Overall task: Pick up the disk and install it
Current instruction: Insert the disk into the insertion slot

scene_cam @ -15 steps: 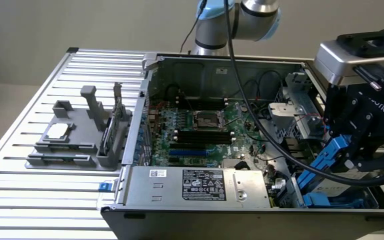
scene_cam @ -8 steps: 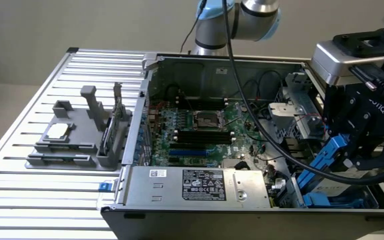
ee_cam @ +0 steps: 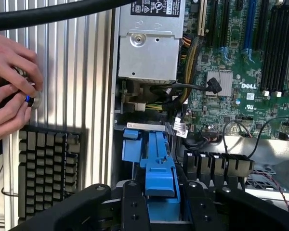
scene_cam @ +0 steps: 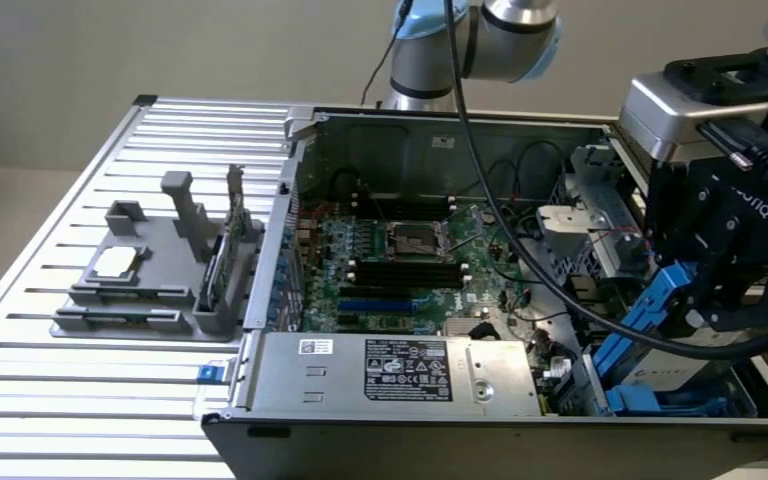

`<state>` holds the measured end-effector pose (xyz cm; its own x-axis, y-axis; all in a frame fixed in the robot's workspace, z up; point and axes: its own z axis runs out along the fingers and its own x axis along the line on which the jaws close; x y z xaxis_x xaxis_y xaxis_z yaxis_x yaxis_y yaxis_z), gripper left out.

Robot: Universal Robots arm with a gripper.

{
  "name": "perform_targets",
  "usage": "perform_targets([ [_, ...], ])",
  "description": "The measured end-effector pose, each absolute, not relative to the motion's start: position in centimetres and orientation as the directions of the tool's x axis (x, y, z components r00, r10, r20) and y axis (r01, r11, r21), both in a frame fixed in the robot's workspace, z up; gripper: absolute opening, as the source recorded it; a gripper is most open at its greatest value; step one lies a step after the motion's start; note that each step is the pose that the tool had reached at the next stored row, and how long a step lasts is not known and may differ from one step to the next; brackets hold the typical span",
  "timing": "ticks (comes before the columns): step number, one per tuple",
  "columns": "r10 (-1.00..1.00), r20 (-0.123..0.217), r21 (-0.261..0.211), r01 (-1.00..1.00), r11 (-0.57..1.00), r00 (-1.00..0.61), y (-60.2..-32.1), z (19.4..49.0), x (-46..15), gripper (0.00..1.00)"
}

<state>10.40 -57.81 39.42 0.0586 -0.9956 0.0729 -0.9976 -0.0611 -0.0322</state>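
Slatted metal table (scene_cam: pixel 37 300) carrying open case (scene_cam: pixel 438 135). Gripper (scene_cam: pixel 718 300) at case corner, exterior view's right; jaws closed on blue carrier of disk (scene_cam: pixel 644 320). Disk tilted steeply above drive bay, not yet seated.

Probable faults:
- Jamming, from tilted carrier catching bay edge.
- Snagging, from black cables (ee_cam: pixel 183 85) lying just beside bay.
- Slipping, from grip on plastic carrier alone.
- Contact with hands (ee_cam: pixel 12 72) resting near keyboard (ee_cam: pixel 48 168).

Count: one disk, one gripper, one case, one power supply (scene_cam: pixel 384 370), one keyboard, two hands.
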Motion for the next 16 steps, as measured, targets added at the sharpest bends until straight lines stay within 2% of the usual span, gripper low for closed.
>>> perform_targets([
  [6,-0.996,0.073,-0.037,-0.997,-0.063,0.060,-57.71,39.85,10.36,0.33],
  [16,-0.995,0.076,-0.086,-0.994,-0.065,0.058,-57.22,39.85,9.65,0.33],
])
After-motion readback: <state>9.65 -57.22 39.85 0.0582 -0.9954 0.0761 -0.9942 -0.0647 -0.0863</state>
